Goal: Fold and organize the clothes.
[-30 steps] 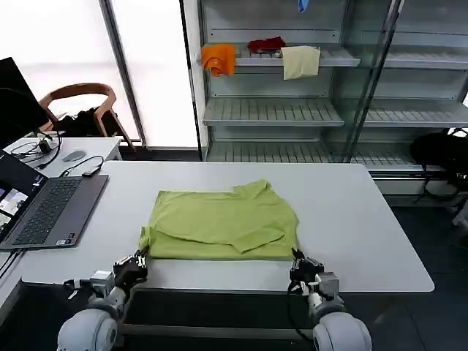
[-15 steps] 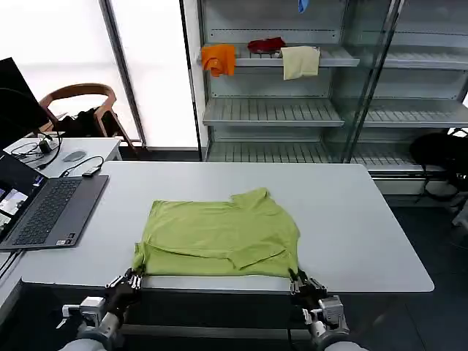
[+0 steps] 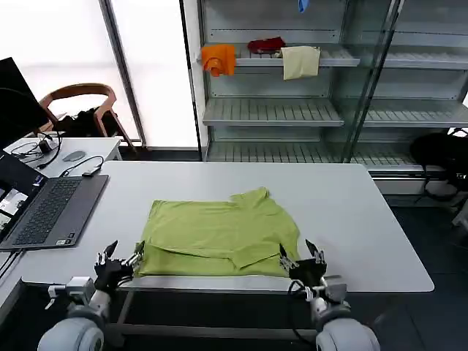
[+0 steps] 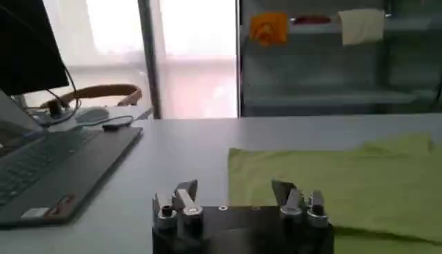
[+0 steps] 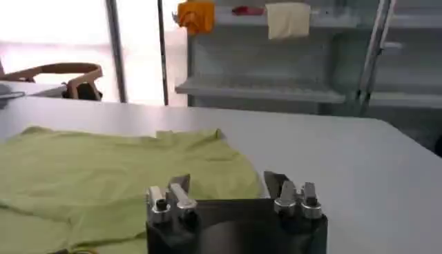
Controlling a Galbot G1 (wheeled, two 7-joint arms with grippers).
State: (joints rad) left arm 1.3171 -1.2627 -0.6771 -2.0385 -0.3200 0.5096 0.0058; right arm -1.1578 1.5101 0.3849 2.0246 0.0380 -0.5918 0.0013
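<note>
- Between the two claws, just past their tips, lies the lime yellow-green short-sleeved T-shirt of soft thin cloth (image 3: 219, 238). It is folded into a wide flat shape on the big white table (image 3: 358, 219).
- One sleeve is folded over the top of the shirt, and a bumpy bit sticks up at the far edge.
- From the left wrist view, the shirt (image 4: 345, 179) spreads out beyond the claw on the shirt's side, with small wrinkles in it. From the right wrist view, the shirt (image 5: 117, 179) lies flat beyond the claw.
- The near edge of the shirt sits close to the near edge of the table, right in front of both claws.
- Bare table stretches out beyond the right claw's outer side and past the far edge of the shirt.
- Out past the left claw's outer side sits a dark grey open laptop (image 3: 44, 212), well apart from the shirt.
- The left claw (image 3: 117, 261) is at the near left corner of the shirt. Its fingers are spread apart and hold nothing.
- The right claw (image 3: 302, 261) is at the near right corner of the shirt. Its fingers are spread apart too, with nothing between them.
</note>
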